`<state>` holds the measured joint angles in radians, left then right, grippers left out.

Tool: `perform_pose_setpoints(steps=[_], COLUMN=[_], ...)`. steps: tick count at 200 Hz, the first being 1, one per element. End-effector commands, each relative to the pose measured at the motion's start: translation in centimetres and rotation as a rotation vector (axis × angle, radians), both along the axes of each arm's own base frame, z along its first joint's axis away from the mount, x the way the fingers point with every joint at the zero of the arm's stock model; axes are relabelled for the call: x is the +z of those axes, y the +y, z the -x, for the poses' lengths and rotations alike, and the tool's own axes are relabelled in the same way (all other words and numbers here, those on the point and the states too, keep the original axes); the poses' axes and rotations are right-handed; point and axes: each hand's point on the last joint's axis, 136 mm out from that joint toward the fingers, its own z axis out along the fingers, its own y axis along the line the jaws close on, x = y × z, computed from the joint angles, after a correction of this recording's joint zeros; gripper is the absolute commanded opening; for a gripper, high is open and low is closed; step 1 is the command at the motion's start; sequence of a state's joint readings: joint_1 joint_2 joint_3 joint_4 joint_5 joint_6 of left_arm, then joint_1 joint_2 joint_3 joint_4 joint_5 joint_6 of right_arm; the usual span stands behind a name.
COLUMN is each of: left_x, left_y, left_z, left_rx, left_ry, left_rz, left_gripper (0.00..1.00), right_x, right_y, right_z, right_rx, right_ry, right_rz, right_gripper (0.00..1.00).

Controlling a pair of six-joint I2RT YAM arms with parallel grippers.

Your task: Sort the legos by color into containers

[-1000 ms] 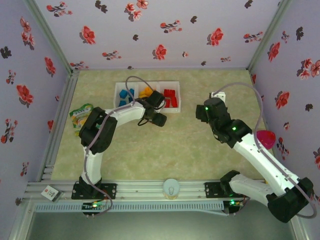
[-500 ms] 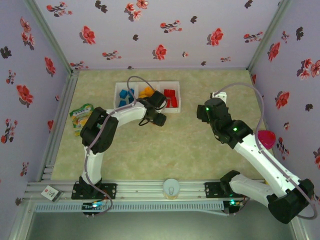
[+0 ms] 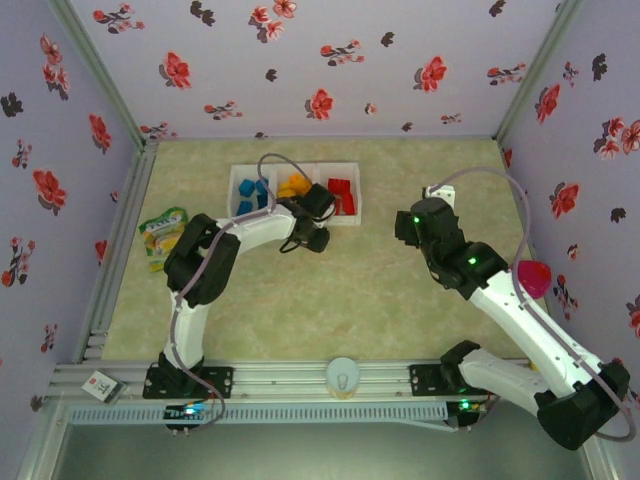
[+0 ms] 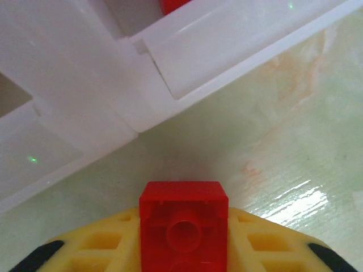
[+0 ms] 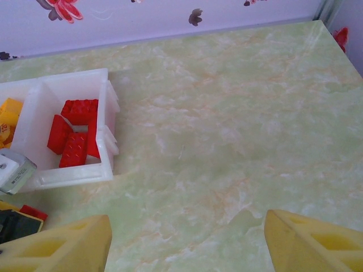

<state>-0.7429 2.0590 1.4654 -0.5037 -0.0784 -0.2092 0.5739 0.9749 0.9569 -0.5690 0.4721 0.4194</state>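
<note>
1. The left gripper (image 3: 314,238) is pinching one red brick (image 4: 184,218) between its yellow fingers (image 4: 122,224). The hollow underside of the brick faces the wrist camera.
2. The red brick is low over the table, just on the near side of the white tray (image 5: 74,175). It is not inside the tray yet.
3. The tray sits on the far left part of the table. Its left box holds blue bricks (image 3: 252,197), its middle box holds orange bricks (image 3: 292,185), and its right box holds red bricks (image 5: 72,136).
4. The right gripper (image 5: 187,226) is spread wide and holds nothing. It hangs over bare table, to the right of the tray.
5. I think the step in hand is taking this red brick to the right box. Every other brick I can see is already in a box, so the sorting looks almost done.
6. Next, the left gripper should lift the red brick over the low wall, move it a little far and right until it is over the right box, and then let go.
7. The red brick is close to the wall between the middle box and the right box. It could drop in with the orange bricks if the gripper lets go too soon.
</note>
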Motion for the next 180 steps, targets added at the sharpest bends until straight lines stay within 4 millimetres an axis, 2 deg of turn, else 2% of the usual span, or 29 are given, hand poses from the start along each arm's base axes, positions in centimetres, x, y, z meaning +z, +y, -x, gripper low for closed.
perform_pose_setpoints(steps=[1, 41, 68, 119, 146, 180], left_x=[0.1, 3.3, 6.8, 13.6, 15.2, 15.2], left_y=[0.0, -0.3, -0.1, -0.3, -0.9, -2.2], left_z=[0.0, 0.9, 1.2, -0.2, -1.5, -3.8], left_rx=[0.007, 0.004, 0.022, 0.06, 0.08, 0.113], left_ry=[0.0, -0.031, -0.058, -0.153, -0.191, -0.237], left_rz=[-0.029, -0.01, 0.027, 0.084, 0.105, 0.161], left_gripper=[0.28, 0.25, 0.24, 0.24, 0.24, 0.23], right_x=[-0.1, -0.3, -0.5, -0.1, -0.2, -1.1], right_y=[-1.1, -1.1, -1.1, -1.2, -0.7, 0.5], right_z=[0.4, 0.5, 0.6, 0.6, 0.6, 0.6], right_rx=[-0.028, -0.028, -0.03, -0.031, -0.016, 0.023], right_ry=[-0.006, -0.004, -0.001, -0.013, -0.012, 0.006], right_rz=[0.024, 0.021, 0.023, 0.019, -0.006, -0.067], right_gripper=[0.72, 0.72, 0.72, 0.72, 0.71, 0.69])
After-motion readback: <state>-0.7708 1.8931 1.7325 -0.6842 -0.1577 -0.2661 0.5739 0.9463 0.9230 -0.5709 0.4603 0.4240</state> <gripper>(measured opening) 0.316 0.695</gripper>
